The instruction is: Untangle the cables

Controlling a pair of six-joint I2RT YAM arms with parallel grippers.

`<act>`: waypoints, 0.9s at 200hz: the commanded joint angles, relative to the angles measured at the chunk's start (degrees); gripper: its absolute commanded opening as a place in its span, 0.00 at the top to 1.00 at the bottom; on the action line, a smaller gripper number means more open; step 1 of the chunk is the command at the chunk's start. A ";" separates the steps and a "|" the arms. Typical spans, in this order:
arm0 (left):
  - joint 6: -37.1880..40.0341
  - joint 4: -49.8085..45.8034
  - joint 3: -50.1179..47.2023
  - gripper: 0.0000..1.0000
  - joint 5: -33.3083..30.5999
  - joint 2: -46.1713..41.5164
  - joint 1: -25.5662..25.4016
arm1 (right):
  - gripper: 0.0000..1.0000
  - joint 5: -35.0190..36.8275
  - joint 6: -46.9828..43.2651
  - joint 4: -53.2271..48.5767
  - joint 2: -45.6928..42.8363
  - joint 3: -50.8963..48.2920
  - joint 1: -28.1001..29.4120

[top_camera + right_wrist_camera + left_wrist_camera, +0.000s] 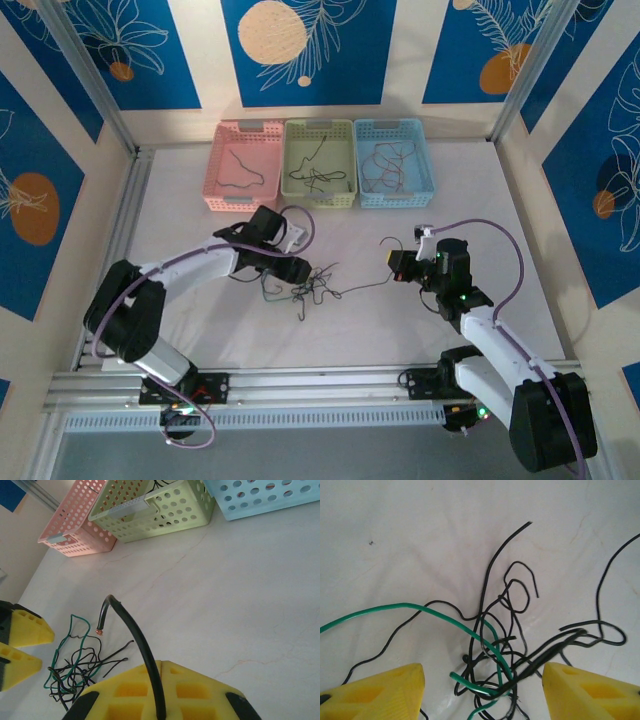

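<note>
Top external view has the tangle of cables [308, 288] lying near the middle of the table [200, 330], slightly left of centre and well apart from three baskets along the far edge (pink basket [245, 126], green basket [320, 125], blue basket [393, 124], each with strands inside). The left gripper [304, 271] has its fingers spread, straddling the tangle's black and green strands [505, 655]. The right gripper [396, 266] is pressed together on one black cable [135, 630], whose stripped tip arcs free beyond the pads.
</note>
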 commanded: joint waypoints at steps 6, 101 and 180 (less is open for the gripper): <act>-0.88 -0.80 -0.50 0.35 2.03 -4.65 -0.59 | 1.00 -0.04 0.65 1.20 0.11 -0.53 -0.37; 2.09 -5.99 0.02 0.41 -2.60 -1.42 -2.58 | 1.00 0.01 0.48 1.18 0.44 -0.26 -0.58; 3.23 -5.79 2.99 0.42 -4.13 3.58 -2.95 | 1.00 -0.26 0.48 1.29 0.90 -0.17 -0.59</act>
